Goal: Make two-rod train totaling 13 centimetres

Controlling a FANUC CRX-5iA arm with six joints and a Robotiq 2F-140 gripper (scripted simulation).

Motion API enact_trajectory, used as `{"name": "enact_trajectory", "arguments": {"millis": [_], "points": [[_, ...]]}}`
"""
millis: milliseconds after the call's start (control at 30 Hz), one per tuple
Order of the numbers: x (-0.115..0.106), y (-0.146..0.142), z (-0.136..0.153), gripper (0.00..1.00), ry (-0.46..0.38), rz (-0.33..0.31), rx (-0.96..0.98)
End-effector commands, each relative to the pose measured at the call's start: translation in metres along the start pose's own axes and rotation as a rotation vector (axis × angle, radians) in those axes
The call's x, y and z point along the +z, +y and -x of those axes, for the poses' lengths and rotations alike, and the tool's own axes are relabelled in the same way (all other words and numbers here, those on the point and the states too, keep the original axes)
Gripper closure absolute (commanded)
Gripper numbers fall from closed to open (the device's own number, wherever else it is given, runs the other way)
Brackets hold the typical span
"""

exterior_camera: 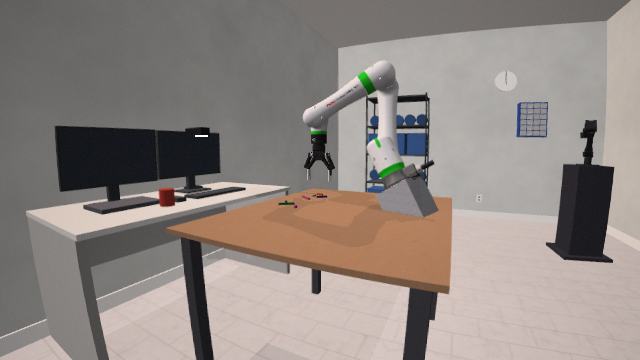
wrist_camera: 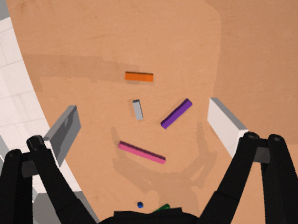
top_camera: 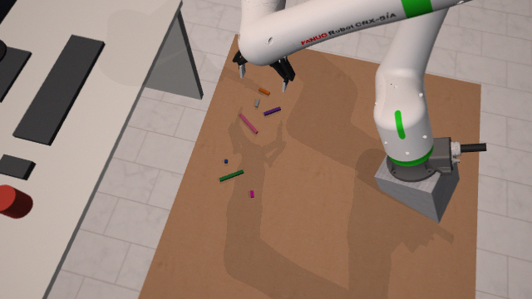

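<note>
My gripper hangs open and empty high above the far part of the brown table; it also shows in the exterior view. Below it lie an orange rod, a short grey rod, a purple rod and a long pink rod. All four lie flat and apart from one another. Farther toward the near side lie a small blue rod, a green rod and a small magenta rod.
The arm's grey base block stands at the table's right side. A white desk with keyboards and a red cup stands to the left of the table, across a gap of floor. The table's left edge runs near the rods.
</note>
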State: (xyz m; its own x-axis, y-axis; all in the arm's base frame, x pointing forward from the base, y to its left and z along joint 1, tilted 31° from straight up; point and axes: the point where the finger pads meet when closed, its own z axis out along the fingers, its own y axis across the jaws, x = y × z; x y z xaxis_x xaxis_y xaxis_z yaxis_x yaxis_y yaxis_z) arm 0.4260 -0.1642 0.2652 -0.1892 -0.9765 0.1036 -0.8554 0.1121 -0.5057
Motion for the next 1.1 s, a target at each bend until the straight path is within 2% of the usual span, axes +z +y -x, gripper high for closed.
{"name": "enact_trajectory", "arguments": {"millis": [0,33,67,1067], "points": [[-0.0040,-0.0036,-0.0172,0.00,0.000,-0.004,0.134],[-0.0040,-0.0036,-0.0172,0.00,0.000,-0.004,0.134],[-0.0040,-0.0036,-0.0172,0.65,0.000,-0.004,0.134],[-0.0040,-0.0036,-0.0172,0.65,0.000,-0.004,0.134]]}}
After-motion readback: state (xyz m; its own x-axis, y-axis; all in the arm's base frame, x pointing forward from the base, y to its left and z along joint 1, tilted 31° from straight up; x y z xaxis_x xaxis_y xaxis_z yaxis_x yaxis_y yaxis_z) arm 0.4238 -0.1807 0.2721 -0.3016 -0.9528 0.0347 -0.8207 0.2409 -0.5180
